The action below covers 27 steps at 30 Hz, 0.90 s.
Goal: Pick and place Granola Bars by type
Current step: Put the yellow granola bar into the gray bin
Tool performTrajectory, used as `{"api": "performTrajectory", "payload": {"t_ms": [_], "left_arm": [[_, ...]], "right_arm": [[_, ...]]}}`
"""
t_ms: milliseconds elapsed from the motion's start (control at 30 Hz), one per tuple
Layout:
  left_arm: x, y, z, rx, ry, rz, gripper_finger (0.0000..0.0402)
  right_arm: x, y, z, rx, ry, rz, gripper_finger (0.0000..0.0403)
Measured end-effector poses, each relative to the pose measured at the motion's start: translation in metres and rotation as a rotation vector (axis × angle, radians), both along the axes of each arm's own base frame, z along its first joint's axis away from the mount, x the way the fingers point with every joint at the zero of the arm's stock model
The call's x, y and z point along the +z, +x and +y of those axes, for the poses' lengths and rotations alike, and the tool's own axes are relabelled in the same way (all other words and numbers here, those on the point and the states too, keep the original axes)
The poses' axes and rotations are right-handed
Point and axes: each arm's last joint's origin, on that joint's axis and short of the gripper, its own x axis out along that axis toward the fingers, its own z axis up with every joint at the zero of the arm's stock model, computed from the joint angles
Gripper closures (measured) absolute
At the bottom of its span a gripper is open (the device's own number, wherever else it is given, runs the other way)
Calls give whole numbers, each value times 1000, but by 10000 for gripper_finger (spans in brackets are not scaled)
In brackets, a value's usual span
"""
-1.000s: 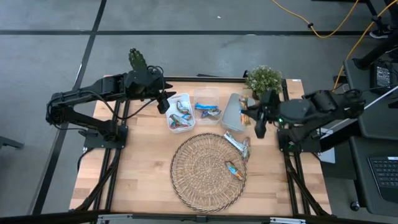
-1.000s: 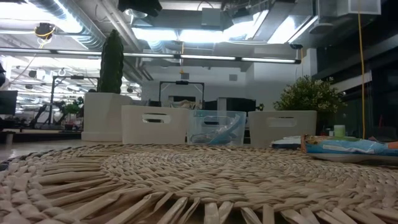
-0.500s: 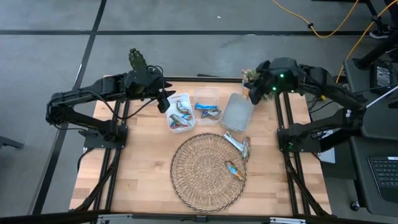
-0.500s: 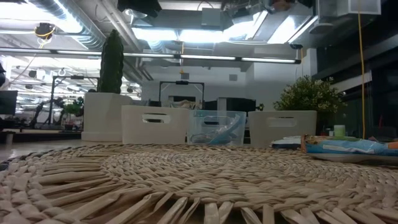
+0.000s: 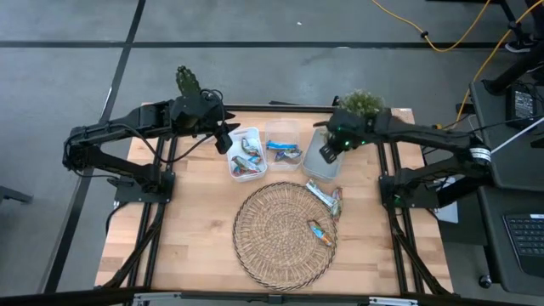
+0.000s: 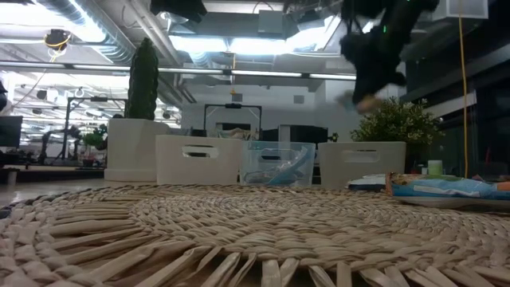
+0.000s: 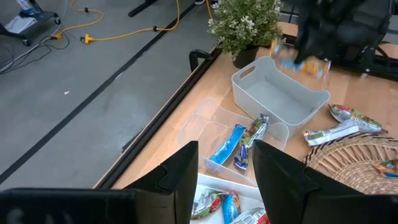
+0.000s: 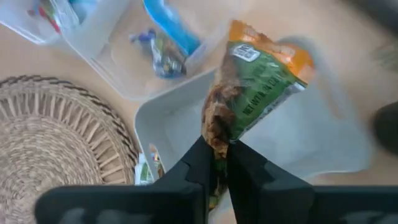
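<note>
My right gripper (image 5: 327,151) is over the grey tub (image 5: 316,163) and is shut on a granola bar (image 8: 255,81) with an orange and green wrapper. In the low view the gripper (image 6: 370,60) is above the tub (image 6: 362,163). My left gripper (image 7: 225,180) is open and empty beside the white tub (image 5: 245,157), which holds several bars. The clear tub (image 5: 283,146) holds blue bars (image 7: 227,146). Two more bars (image 5: 325,197) (image 5: 320,231) lie at the right rim of the woven mat (image 5: 276,234). My right gripper pinches one end of the bar's wrapper (image 8: 216,134) between its two fingers. The rest of the bar sticks out past the fingertips. The bar (image 6: 362,102) is lifted clear, hanging below the gripper above the grey tub.
A potted plant (image 5: 361,104) stands at the far edge behind the grey tub. A cactus in a white pot (image 5: 187,82) stands at the far left corner. Bare wood table (image 5: 191,221) shows left of the mat.
My right gripper has carried the orange-green bar from the right of the grey tub toward the far edge, then back toward the left and down, and is now over the grey tub. The bar stays in its hold.
</note>
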Motion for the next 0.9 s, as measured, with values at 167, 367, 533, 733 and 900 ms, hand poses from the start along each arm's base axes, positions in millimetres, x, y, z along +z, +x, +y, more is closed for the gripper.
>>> {"api": "performTrajectory", "payload": {"t_ms": [167, 367, 533, 733, 900], "left_arm": [[-1, 2, 0, 1, -1, 5, 258], [-6, 8, 2, 0, -7, 31, 258], [-14, 18, 3, -19, -27, 68, 258], [-16, 20, 3, -31, -35, 74, 258], [-13, 17, 3, -44, -10, 77, 258]], "right_arm": [[-34, 2, 0, -24, 48, -5, 356], [-38, 2, -1, -49, 67, -13, 359], [-18, 7, -3, -37, 61, -69, 332], [10, 7, 12, 12, 96, -30, 295], [16, 0, 51, 44, 179, 91, 287]]}}
